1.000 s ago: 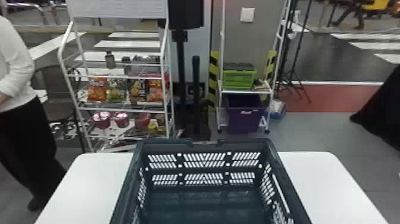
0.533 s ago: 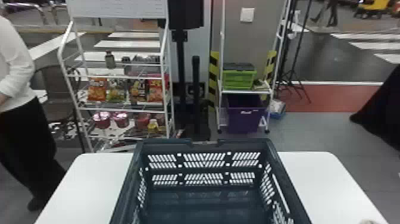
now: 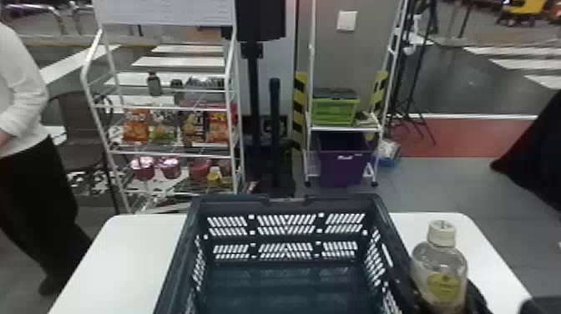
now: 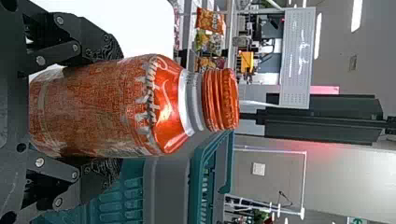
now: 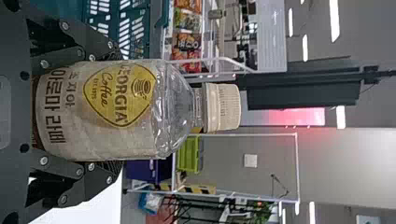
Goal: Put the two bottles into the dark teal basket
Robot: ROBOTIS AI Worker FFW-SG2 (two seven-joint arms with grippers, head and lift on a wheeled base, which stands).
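Your left end effector [image 4: 111,112] held the orange bottle [image 4: 107,107] by its body, upright near the basket [image 3: 342,203]. Your right end effector [image 5: 112,109] gripped the cream-capped bottle [image 3: 440,267] the same way, upright by the basket's right side. Those side grips left both caps free, probably so you could lower each bottle base first. With the basket central on the tabletop [image 3: 121,263], each arm likely had its own side to fill; the rims seemed the main snag to clear.
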